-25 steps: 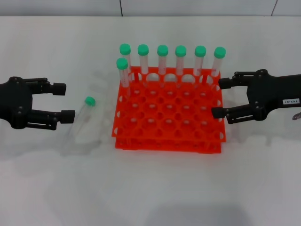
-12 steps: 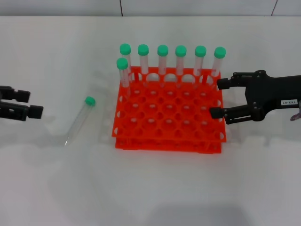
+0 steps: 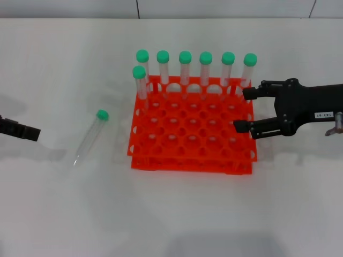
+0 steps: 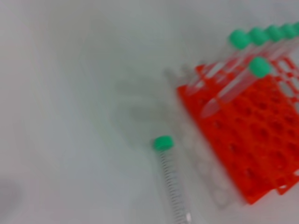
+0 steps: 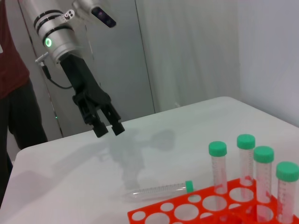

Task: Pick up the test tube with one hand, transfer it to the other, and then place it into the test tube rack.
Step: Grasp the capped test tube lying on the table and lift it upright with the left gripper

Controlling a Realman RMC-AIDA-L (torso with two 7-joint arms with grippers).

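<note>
The test tube (image 3: 88, 137), clear with a green cap (image 3: 102, 114), lies on the white table left of the orange-red test tube rack (image 3: 192, 144). It also shows in the left wrist view (image 4: 171, 184) and the right wrist view (image 5: 159, 191). Several other green-capped tubes (image 3: 185, 67) stand along the rack's far row. My left gripper (image 5: 108, 129) hangs raised above the table, open and empty. In the head view only one of its fingers (image 3: 21, 131) shows at the left edge. The labelled right gripper (image 3: 246, 110) is open and empty at the rack's right edge.
The rack (image 4: 252, 135) has many free holes in its nearer rows. A person in a dark red top (image 5: 11, 65) stands beyond the table's far side in the right wrist view. Bare white tabletop (image 3: 171, 214) lies in front of the rack.
My left gripper has drawn back to the left, almost out of the head view. The right gripper has crept slightly left over the rack's edge. The tube lies where it was.
</note>
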